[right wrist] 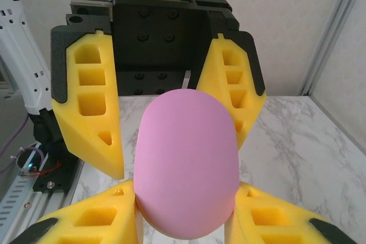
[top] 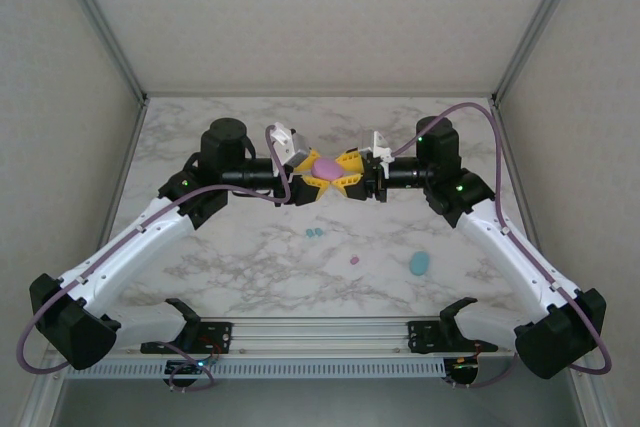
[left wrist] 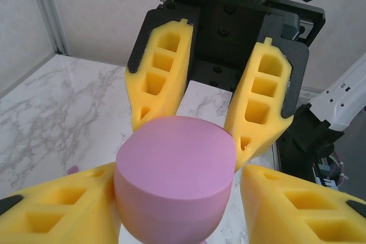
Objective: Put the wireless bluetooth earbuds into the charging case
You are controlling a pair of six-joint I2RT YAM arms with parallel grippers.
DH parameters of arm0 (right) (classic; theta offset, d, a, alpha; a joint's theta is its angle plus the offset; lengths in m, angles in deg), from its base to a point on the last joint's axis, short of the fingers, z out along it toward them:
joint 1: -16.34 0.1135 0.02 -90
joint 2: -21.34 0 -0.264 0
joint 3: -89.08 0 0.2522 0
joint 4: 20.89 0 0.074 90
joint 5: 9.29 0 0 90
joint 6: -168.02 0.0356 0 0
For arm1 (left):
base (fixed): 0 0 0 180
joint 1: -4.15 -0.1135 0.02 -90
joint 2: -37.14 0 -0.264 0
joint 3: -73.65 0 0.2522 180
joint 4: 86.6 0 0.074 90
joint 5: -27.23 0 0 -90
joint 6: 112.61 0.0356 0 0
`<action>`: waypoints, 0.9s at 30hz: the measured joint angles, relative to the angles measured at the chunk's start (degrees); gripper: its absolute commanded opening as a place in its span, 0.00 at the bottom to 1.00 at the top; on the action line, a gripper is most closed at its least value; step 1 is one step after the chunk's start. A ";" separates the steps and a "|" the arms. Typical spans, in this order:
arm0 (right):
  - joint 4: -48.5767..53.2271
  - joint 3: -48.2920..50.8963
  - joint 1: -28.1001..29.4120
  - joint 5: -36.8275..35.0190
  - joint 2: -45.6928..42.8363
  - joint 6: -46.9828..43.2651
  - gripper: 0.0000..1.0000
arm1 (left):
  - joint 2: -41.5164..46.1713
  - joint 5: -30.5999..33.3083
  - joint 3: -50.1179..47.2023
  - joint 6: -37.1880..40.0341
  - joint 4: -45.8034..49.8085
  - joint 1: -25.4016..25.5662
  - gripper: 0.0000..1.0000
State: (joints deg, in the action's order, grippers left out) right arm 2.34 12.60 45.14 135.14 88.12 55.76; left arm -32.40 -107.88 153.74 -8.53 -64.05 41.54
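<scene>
Mid-table, raised above the marble: left gripper and right gripper meet nose to nose around one pink case.

Left wrist view: own yellow fingers sit at both flanks of the case, but the jaws don't pinch it yet. Right wrist view: own fingers hug the lower sides of the same case; those jaws look pinched on it, though how firmly I cannot tell. Case lid appears shut; a faint seam runs round the body.

Task pieces lie loose on the table, well apart from the held case: two teal earbuds side by side, touching or nearly so; one pink earbud nearer the right arm; a teal case just beyond it, also closed. No earbud is seated yet; judged stage is opening or re-gripping the pink case, early in the task.

Risks from here:
- smooth rounded shell against foam pads; uneven squeeze could squirt the case out and drop it onto the table
- both arms pulling at once; any mismatch twists the case or drags it from one grip
- a dropped case could land on or scatter the earbuds; they are tiny and would roll easily
- lid may spring back if released before an earbud goes in
- fingers look bulky beside the earbuds; picking one up invites a miss or a flick
</scene>
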 measured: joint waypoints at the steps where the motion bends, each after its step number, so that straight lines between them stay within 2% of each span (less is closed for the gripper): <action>1: -0.15 0.09 0.00 -0.09 -0.02 0.02 0.35 | 0.00 0.13 0.00 0.00 0.02 0.00 0.56; 5: -0.31 0.17 0.00 -0.37 -0.15 0.31 0.35 | 0.00 0.35 0.00 -0.50 -0.04 0.00 0.51; 9: -0.79 0.22 0.00 -0.37 -0.33 0.92 0.35 | 0.00 0.42 0.00 -0.35 0.02 0.00 0.56; 14: -1.16 0.24 0.00 -0.39 -0.37 1.38 0.35 | 0.00 1.07 0.00 0.48 0.46 0.00 0.56; 21: -1.14 0.24 0.00 -0.44 -0.37 1.55 0.35 | 0.00 1.03 -0.66 -0.46 -0.61 0.00 0.47; 27: -1.14 0.24 0.00 -0.39 -0.37 1.77 0.35 | 0.00 0.79 -0.76 -0.61 -0.92 0.00 0.47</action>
State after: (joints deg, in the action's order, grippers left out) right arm 1.21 12.84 45.14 134.75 87.75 57.53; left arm -32.40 -107.09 152.97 -9.14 -64.96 41.54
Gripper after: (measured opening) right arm 0.350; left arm 0.467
